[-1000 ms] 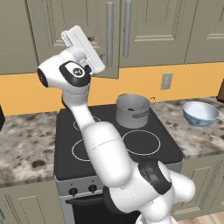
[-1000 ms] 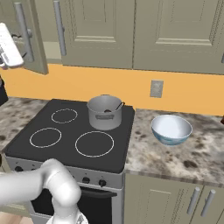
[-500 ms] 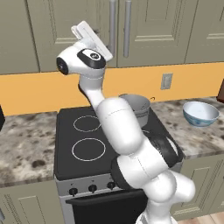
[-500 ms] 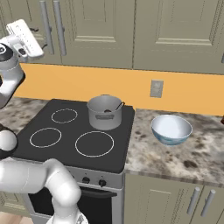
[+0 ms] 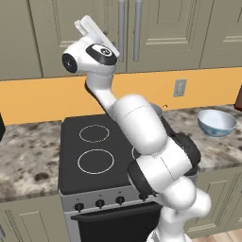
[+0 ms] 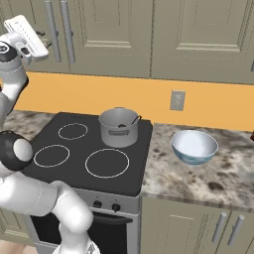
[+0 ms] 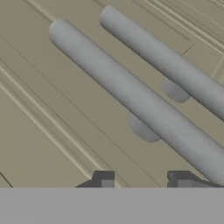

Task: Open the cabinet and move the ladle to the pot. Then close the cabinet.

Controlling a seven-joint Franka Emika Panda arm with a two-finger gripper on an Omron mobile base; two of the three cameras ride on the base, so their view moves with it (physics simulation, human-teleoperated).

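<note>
The cabinet [image 5: 165,33] has both panelled doors shut flush, and its two silver bar handles [image 6: 57,24] stand side by side. My gripper [image 5: 94,30] is raised against the left door, just left of the handles. In the hand view both handles [image 7: 131,94] run slantwise close ahead. The gripper [image 7: 142,179] is open, its fingertips [image 7: 103,177] apart with nothing between them. The grey pot [image 6: 118,127] sits on the back right of the stove. The ladle [image 6: 134,119] stands inside it, its thin dark handle leaning on the rim.
A black stove top [image 6: 74,149] with ringed burners lies under the arm. On the speckled counter to the right stands a pale-blue bowl [image 6: 194,145]. An outlet [image 6: 177,100] is set in the orange wall. My own arm covers most of the pot in the left base view.
The left cabinet door, ajar a second ago, has swung shut. My hand has moved right along with it, up to the door, and its jaws have narrowed.
</note>
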